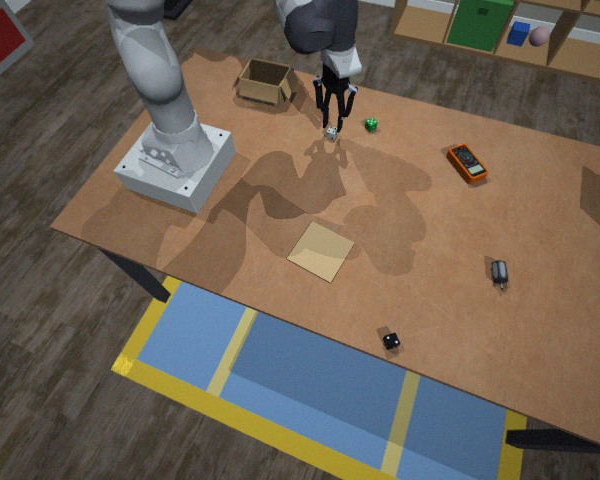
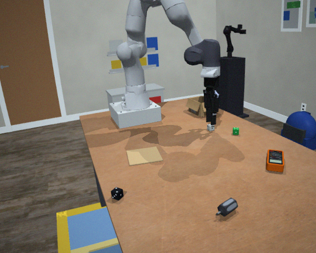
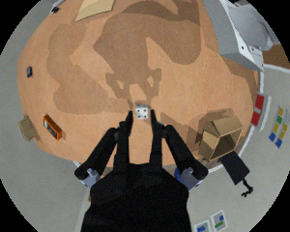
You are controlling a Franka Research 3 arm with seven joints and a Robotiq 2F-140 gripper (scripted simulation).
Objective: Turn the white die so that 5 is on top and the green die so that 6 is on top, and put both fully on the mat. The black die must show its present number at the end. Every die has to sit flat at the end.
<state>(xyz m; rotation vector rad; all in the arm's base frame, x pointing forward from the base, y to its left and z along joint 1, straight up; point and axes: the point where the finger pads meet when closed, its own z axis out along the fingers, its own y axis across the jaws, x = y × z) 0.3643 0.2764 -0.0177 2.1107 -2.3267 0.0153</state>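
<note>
My gripper [image 1: 332, 128] [image 2: 210, 123] [image 3: 141, 115] points down, partly open, with a fingertip on either side just above the white die. The white die [image 1: 331, 133] [image 2: 210, 127] [image 3: 142, 111] sits flat on the table; in the wrist view gaps show between it and the fingers, and its top has pips near the corners. The green die [image 1: 370, 124] [image 2: 235, 131] sits on the table beside the gripper and is hidden in the wrist view. The black die [image 1: 390, 341] [image 2: 117, 193] rests near the table's front edge. The mat [image 1: 314, 260] [image 2: 143, 157] [image 3: 95, 10] bears no die.
An open cardboard box [image 1: 261, 91] [image 2: 196, 107] [image 3: 210, 145] stands near the gripper at the back. An orange multimeter [image 1: 466, 163] [image 2: 275, 160] [image 3: 52, 128] lies beyond the green die. A dark grey tool-like object [image 1: 499, 272] [image 2: 227, 206] [image 3: 29, 72] lies farther off.
</note>
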